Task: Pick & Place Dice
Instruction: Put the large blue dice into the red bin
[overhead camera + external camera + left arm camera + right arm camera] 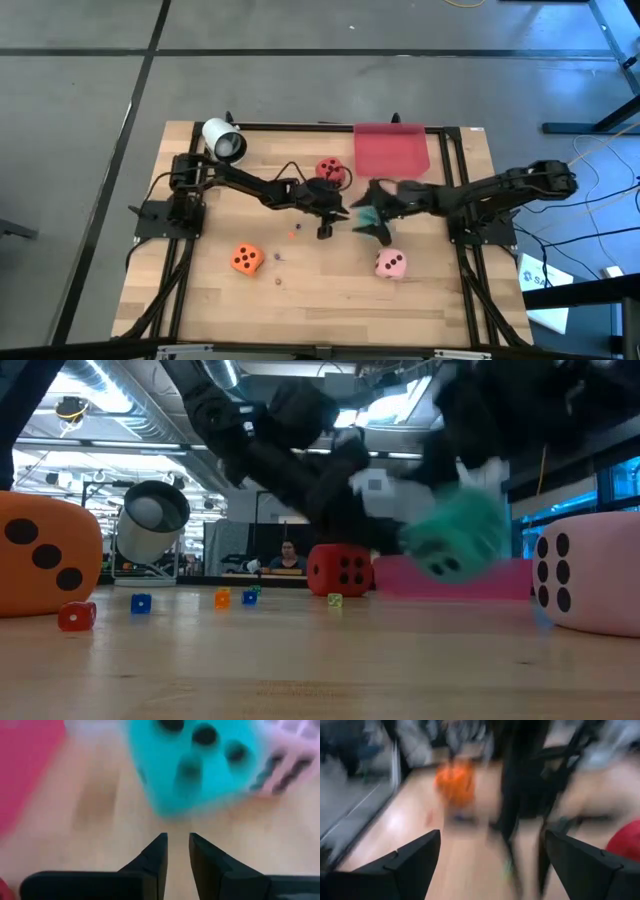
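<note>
The green die point(364, 216) shows blurred at mid-table between my two grippers. In the low view the green die point(455, 540) seems to be off the tabletop, under the right arm. My left gripper point(178, 842) has its fingers almost together, just short of the green die point(192, 760). My right gripper point(492, 855) is wide open with nothing between its fingers. The red die point(331, 171) sits near the tray. Toward the near edge, the orange die point(246, 259) and the pink die point(390, 264) rest on the table.
A flat red tray point(391, 150) lies at the far edge and a white cylinder point(223, 140) lies at the far left corner. Several tiny dice point(78, 617) are scattered on the wood left of centre. The two arms almost meet at mid-table.
</note>
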{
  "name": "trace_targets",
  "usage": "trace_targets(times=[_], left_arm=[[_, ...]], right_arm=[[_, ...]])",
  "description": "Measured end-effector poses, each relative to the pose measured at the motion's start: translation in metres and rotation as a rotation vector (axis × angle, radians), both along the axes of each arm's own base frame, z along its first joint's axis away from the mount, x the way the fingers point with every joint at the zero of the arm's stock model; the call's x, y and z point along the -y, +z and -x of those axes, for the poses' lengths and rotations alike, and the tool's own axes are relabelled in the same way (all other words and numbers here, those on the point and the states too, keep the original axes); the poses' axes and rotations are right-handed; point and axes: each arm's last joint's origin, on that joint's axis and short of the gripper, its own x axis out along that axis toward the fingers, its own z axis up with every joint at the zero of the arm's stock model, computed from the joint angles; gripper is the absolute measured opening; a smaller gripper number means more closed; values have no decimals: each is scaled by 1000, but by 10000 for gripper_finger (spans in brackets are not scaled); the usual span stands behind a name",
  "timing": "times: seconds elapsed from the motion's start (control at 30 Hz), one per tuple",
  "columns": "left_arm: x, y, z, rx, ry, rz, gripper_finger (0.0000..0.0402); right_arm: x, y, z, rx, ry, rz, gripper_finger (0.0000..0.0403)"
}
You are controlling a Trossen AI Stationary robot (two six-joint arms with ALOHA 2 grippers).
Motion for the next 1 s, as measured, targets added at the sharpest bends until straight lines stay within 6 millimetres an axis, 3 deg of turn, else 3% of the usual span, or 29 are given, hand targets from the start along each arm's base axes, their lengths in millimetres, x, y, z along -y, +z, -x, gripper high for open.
trace_targets(times=[0.03,0.13,0.23,0.33,0.73,0.87,1.0], left_arm=[[0,0,-1,11,-6,2,74],[1,-8,1,-34,-9,8,74],[1,-4,1,-21,-11,8,74],[1,-7,2,-44,-11,10,75],[1,-7,2,-36,-27,-19,75],[1,-7,2,-30,-28,-20,75],[1,-7,2,-30,-28,-20,75]], right_arm=[[1,-5,1,-49,9,-11,357],[4,8,-7,-40,-24,-5,357],[5,-8,-1,-173,-35,0,357],[6,5,-3,-87,-34,10,357],[7,10,9,-140,-73,40,357],[8,5,17,-236,-103,59,357],[12,9,33,-435,-238,121,357]])
